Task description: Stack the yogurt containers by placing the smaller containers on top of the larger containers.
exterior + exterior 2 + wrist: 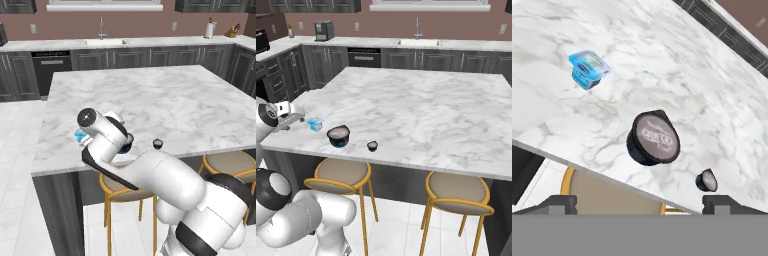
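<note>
three cups sit near your island counter's [421,107] front edge, all apart. in the left base view, the tiny dark cup [158,144] stands right of the arm, the light-blue cup [79,135] peeking out left. in the right base view, the wide dark cup [338,136] sits between light-blue and tiny. in the hand view, your gripper [639,202] hangs spread wide and empty off the edge, above a stool [607,192].
</note>
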